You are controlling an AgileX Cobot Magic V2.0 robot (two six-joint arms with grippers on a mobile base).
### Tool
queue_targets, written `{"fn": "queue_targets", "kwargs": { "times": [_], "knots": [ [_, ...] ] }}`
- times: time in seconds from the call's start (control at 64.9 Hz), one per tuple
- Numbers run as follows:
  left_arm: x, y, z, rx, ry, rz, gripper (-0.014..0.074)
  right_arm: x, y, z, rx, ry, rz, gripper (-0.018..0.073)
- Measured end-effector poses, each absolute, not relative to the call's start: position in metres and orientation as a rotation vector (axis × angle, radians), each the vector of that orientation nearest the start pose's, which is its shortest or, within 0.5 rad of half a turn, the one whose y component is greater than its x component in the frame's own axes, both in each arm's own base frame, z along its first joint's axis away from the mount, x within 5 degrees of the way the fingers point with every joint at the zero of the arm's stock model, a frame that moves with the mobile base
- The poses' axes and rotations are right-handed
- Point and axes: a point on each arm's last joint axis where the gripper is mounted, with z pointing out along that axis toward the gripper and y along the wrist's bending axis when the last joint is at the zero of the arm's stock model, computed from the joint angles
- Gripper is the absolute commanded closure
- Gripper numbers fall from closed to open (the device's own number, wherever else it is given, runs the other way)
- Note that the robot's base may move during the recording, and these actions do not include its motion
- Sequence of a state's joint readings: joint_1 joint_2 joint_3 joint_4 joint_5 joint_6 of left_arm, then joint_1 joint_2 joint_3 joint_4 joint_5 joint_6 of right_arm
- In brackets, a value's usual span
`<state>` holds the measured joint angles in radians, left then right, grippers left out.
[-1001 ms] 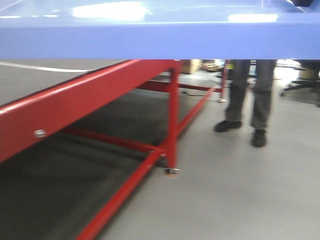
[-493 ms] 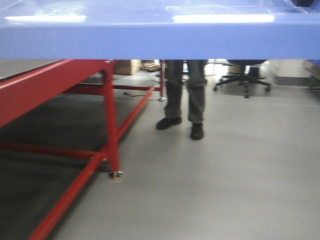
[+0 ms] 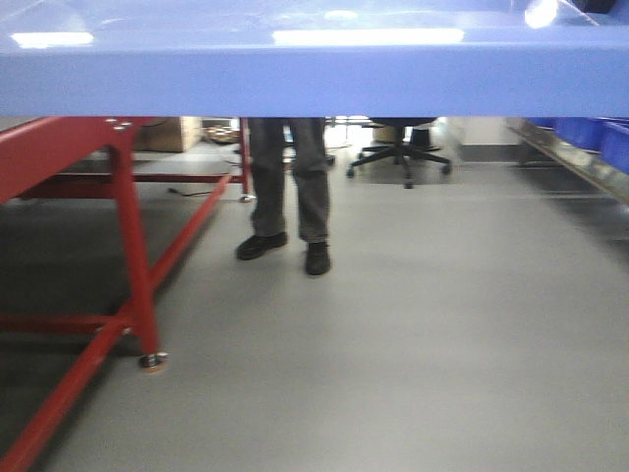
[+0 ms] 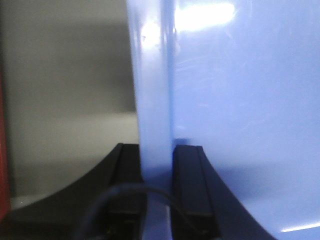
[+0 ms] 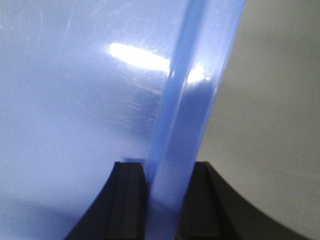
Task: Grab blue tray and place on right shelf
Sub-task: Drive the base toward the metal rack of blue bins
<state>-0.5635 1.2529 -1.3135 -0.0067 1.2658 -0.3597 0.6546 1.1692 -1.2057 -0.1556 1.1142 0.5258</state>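
Blue tray (image 3: 314, 84) held above the floor; left claw (image 4: 156, 195) and right claw (image 5: 164, 202) each pinch its rim.

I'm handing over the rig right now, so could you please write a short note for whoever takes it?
Left gripper: jaws shut on the rim of the tray.
Right gripper: jaws shut on the opposite rim.
Tray: held up, level, across the top of the front view.
Shelf: at the front view's right edge, not reached.
Done: grab and lift. Left: carry right, set down, release.
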Motion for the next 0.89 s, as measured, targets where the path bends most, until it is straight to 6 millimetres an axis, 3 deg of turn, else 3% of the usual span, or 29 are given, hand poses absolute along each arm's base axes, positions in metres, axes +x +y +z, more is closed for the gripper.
{"fn": "queue_targets", "kwargs": {
  "times": [0.894],
  "knots": [
    [0.1962,-0.1252,0.38,0.276,2.715,-0.294,0.0645,0.1827,0.1242,0.3754,-0.199,2.559,0.251,0.0504]
  ]
}}
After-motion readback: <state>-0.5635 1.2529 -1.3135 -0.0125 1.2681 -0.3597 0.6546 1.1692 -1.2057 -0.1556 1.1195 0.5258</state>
